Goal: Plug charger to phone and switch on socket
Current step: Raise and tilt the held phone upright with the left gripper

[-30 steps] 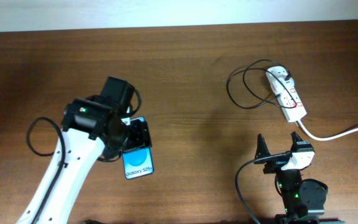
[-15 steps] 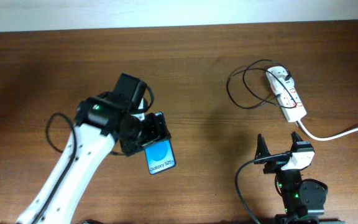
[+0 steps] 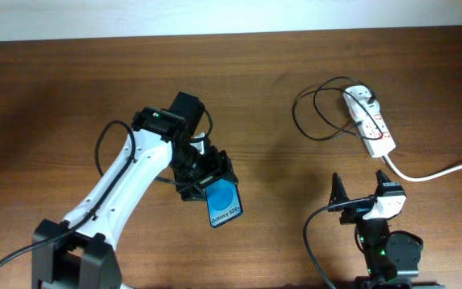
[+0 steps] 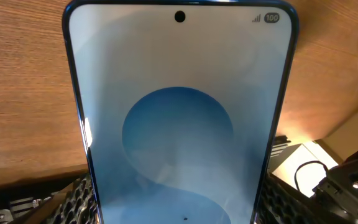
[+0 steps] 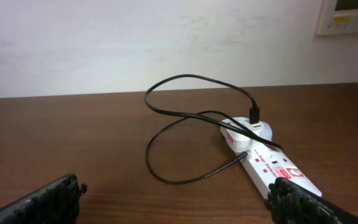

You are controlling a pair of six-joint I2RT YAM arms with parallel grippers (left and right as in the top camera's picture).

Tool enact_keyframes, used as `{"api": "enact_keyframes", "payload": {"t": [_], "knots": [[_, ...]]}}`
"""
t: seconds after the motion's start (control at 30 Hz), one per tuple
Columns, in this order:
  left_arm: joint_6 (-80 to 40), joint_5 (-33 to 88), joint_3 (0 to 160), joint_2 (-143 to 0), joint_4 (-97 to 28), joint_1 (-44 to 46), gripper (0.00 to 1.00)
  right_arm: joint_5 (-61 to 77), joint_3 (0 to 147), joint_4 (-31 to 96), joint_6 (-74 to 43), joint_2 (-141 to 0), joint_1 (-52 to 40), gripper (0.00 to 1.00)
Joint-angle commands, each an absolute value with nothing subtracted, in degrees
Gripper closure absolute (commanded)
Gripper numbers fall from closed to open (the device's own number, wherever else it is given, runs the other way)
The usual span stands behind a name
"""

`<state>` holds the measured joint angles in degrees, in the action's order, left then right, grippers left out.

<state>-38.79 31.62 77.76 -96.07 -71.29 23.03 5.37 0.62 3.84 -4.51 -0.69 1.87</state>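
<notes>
My left gripper (image 3: pixel 207 178) is shut on the phone (image 3: pixel 224 202), a slim smartphone with a blue glowing screen. I hold it above the table's middle, its free end pointing toward the front. In the left wrist view the phone (image 4: pixel 179 118) fills the frame between my fingers (image 4: pixel 178 214). The white socket (image 3: pixel 369 121) lies at the back right. The charger (image 3: pixel 321 112), a thin black cable, loops to its left, with the white plug head seated in the strip. In the right wrist view the socket (image 5: pixel 272 163) and the charger (image 5: pixel 185 134) lie ahead. My right gripper (image 3: pixel 361 189) is open and empty, resting near the front right.
The socket's thick white cord (image 3: pixel 439 170) runs off to the right edge. The table (image 3: pixel 255 96) is bare brown wood. A pale wall (image 5: pixel 135 43) stands behind the table's far edge.
My left arm has carried the phone to the right, from the left part of the table toward its middle. The right arm, socket and charger have not moved.
</notes>
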Motion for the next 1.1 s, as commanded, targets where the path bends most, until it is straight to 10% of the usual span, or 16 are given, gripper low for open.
{"api": "enact_keyframes", "payload": {"t": [0.0,1.07], "knots": [[-37.87,37.87,78.96,-95.94,-70.28,22.7,0.51,5.3,0.32,4.12,-4.71,-0.43,1.52,0.02],[-36.14,50.78,78.96,-95.94,-68.97,18.68,0.58,5.3,0.32,4.12,-4.71,-0.43,1.52,0.01]]}}
